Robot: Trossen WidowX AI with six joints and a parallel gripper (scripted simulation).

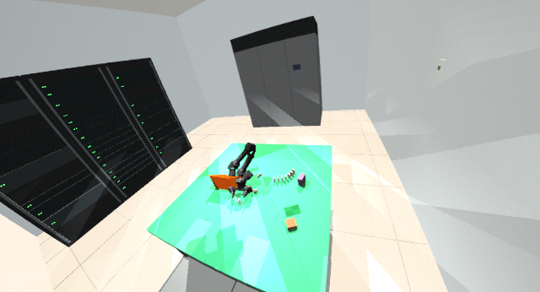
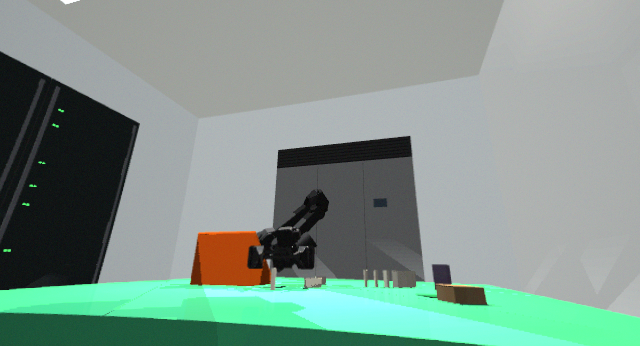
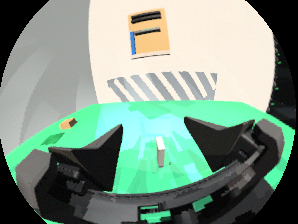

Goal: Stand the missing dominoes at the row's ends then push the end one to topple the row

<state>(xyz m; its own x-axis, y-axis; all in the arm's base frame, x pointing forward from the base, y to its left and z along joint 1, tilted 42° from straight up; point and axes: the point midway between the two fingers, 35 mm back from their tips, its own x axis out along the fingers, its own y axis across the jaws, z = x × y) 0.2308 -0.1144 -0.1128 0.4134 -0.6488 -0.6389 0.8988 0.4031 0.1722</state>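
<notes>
My gripper point(image 1: 239, 194) point(image 2: 281, 266) point(image 3: 154, 123) is open, its fingers wide apart. A whitish domino point(image 1: 239, 202) point(image 2: 273, 279) point(image 3: 160, 152) stands upright, between and a little beyond the fingers in the wrist view, touching neither. Another domino point(image 1: 254, 191) point(image 2: 314, 283) lies on the table just right of the gripper. One more domino point(image 1: 259, 175) lies farther back. The curved row of several standing dominoes point(image 1: 283, 179) point(image 2: 375, 278) is to the right of the arm. The row is out of the wrist view.
An orange panel point(image 1: 223, 182) point(image 2: 227, 258) stands left of the gripper, close to the arm. A purple block point(image 1: 301, 181) point(image 2: 441, 276) stands near the row's right end. An orange-brown block point(image 1: 291, 224) point(image 2: 461, 294) point(image 3: 67, 124) lies toward the front right, near a dark green patch point(image 1: 292, 210) point(image 3: 52, 139).
</notes>
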